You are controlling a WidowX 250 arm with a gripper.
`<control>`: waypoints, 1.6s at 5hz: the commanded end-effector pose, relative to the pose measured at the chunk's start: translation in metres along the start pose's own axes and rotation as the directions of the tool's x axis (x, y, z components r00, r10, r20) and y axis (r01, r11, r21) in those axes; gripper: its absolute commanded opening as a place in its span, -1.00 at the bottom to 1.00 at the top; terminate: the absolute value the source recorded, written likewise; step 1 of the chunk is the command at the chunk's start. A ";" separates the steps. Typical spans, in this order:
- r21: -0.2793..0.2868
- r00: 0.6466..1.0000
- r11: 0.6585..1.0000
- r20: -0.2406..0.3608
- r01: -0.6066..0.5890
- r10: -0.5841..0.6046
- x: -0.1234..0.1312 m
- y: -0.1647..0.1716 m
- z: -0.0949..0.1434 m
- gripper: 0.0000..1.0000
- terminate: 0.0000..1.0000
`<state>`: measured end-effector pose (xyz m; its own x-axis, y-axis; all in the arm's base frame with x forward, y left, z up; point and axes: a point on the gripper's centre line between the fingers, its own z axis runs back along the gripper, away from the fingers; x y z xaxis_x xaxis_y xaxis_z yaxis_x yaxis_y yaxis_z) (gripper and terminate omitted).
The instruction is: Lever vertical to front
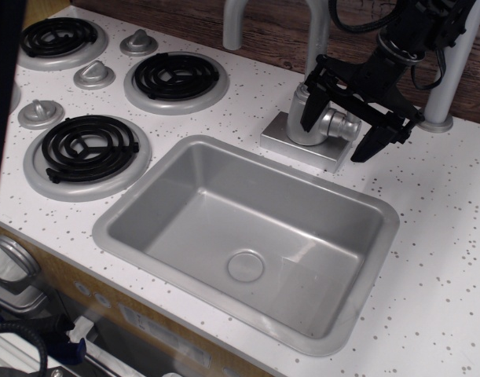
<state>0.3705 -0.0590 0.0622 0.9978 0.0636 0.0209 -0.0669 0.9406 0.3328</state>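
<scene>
On the white speckled counter (pixel 444 236), the grey sink basin (pixel 145 200) is the reference point. Dark wood-plank wall runs along the back edge, behind the sink. Basin is recessed in the counter, rectangular, round drain (pixel 246 265) at the bottom, nothing else inside it.

Left of the sink: three black coil burners (pixel 89 146) on silver rings, plus three grey knobs (pixel 41 113) between them. Below the sink's front-left corner, a wood-tone cabinet front with a silver dial (pixel 12 263).

Behind the sink's back rim: faucet base plate (pixel 283 137) with the cylindrical faucet body (pixel 306 118) on it, spout pipe (pixel 238 23) curving up out of frame. Grey upright post (pixel 452 75) stands back-right of the sink.

Black end effector (pixel 346 122) hangs just behind the sink's back rim, fingers spread apart, straddling the faucet body. Round hub (pixel 343 126) sticks out sideways between the fingers. The lever bar itself is hidden behind the end effector, so its angle can't be read. Contact with the fingers can't be confirmed.
</scene>
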 end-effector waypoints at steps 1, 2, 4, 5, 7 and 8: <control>0.000 1.000 1.000 0.000 0.000 0.000 0.000 0.000 0.000 1.00 -1.00; 0.012 0.999 1.000 0.038 0.017 -0.017 0.008 0.002 0.007 1.00 -1.00; 0.069 0.996 0.996 0.072 0.050 -0.055 0.026 0.008 0.026 1.00 -1.00; 0.076 0.994 0.994 0.076 0.078 -0.084 0.034 0.011 0.028 1.00 -1.00; 0.066 0.987 0.991 0.104 0.119 -0.126 0.044 0.011 0.027 1.00 -1.00; 0.071 0.983 0.988 0.114 0.136 -0.143 0.049 0.011 0.027 1.00 -1.00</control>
<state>0.4156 -0.0587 0.0735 0.9912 -0.1297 0.0250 0.1087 0.9083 0.4039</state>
